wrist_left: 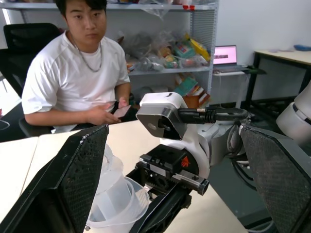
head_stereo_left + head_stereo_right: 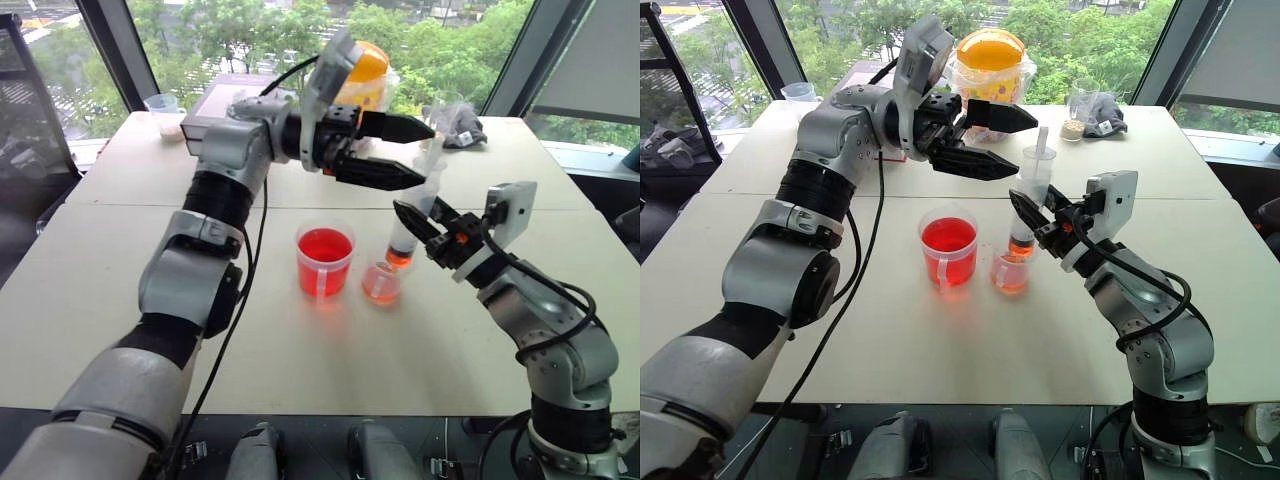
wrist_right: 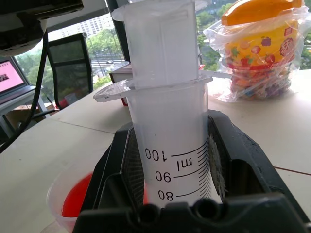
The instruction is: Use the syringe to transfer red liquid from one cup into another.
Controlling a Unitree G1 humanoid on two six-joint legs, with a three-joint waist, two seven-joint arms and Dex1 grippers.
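My right gripper [image 2: 424, 226] is shut on the barrel of the syringe [image 2: 412, 222] and holds it upright. The white plunger [image 2: 1042, 140] sticks out of the top, and red liquid [image 2: 400, 257] fills the barrel's lowest part. The tip hangs just over the small cup [image 2: 382, 284], which holds pale orange liquid. To its left stands the larger cup [image 2: 325, 258], deep red inside. My left gripper [image 2: 398, 151] is open and level, its fingertips just left of the plunger's top. In the right wrist view the pads [image 3: 216, 165] clamp the barrel [image 3: 170, 145] near its upper scale marks.
A snack jar with an orange lid [image 2: 990, 60] stands at the back of the table. A small cup [image 2: 163, 108] and a box [image 2: 213, 118] sit back left, and another cup [image 2: 1078, 112] with a dark object [image 2: 1106, 118] sits back right. A seated person [image 1: 77, 73] is beyond the table.
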